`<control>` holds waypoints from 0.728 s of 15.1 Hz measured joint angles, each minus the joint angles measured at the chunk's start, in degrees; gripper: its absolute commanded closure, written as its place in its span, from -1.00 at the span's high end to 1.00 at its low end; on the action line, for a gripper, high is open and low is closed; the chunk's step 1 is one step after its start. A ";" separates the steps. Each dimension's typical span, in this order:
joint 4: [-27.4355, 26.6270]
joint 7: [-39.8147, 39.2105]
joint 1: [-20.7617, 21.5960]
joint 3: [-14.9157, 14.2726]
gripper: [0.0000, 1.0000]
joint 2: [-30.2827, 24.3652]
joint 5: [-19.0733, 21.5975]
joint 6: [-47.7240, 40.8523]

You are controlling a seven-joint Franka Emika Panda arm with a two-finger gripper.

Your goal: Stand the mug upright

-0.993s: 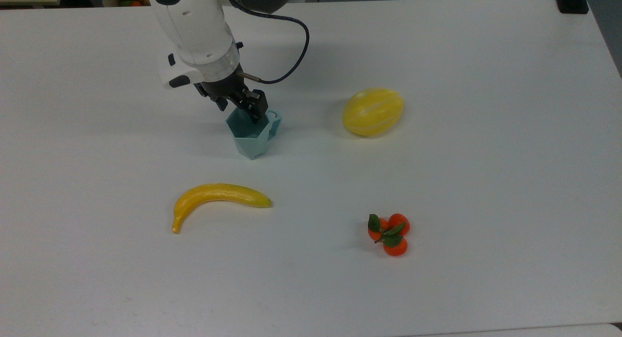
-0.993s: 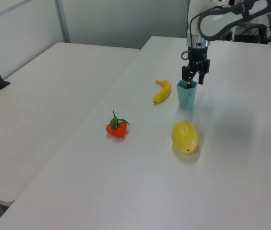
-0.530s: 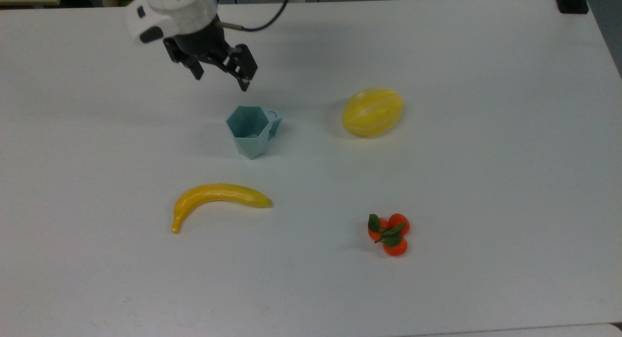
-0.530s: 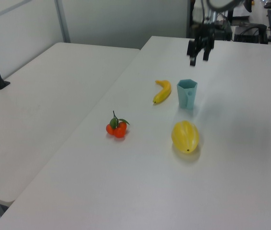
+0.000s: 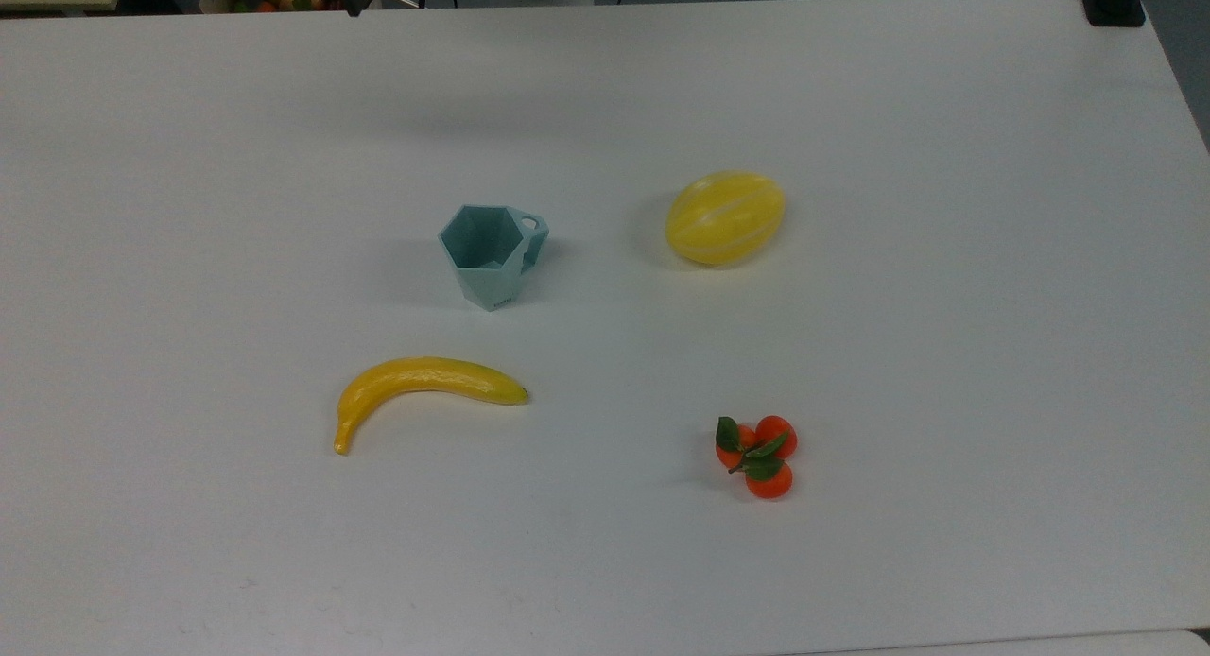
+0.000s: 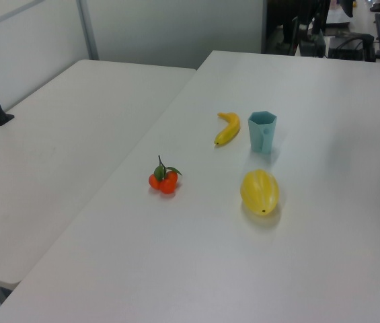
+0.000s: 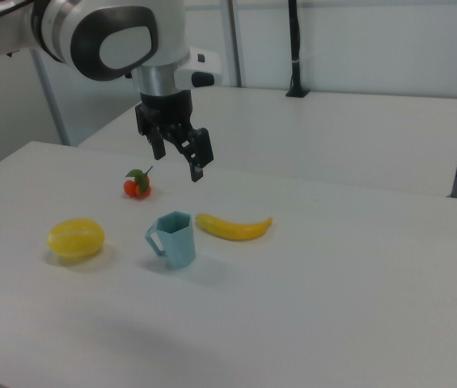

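Fingers of the gripper [image 7: 178, 153] stand spread apart with nothing between them, hanging in the air above the white table [image 7: 333, 299] in the right view. The gripper sits clear of the mug [image 7: 174, 238], higher up and a little toward the right view's top, with no contact between the two.

The mug [image 5: 491, 255] stands upright on its narrow base near the middle of the table [image 5: 945, 306], its hexagonal mouth facing up. Its small handle points toward the top view's right, and in the right view the handle is on the right view's left.

A banana [image 5: 421, 387] lies near the mug, below it in the top view and just to the right view's right of it. A yellow melon [image 5: 725, 216] rests well apart from the mug on the top view's right. A cluster of small orange fruits with green leaves [image 5: 758, 455], probably three, lies toward the top view's lower right, apart from everything else.

In the left view the mug [image 6: 262, 132] stands just to the right of the banana [image 6: 228, 128], with the melon [image 6: 259, 192] nearer the camera.
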 measured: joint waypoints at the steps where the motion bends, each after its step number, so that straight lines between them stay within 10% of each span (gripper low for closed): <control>1: -0.03 -0.20 -0.62 0.34 1.00 -0.33 -0.07 0.00; 11: -0.06 0.29 1.15 0.72 1.00 -0.28 -4.48 0.00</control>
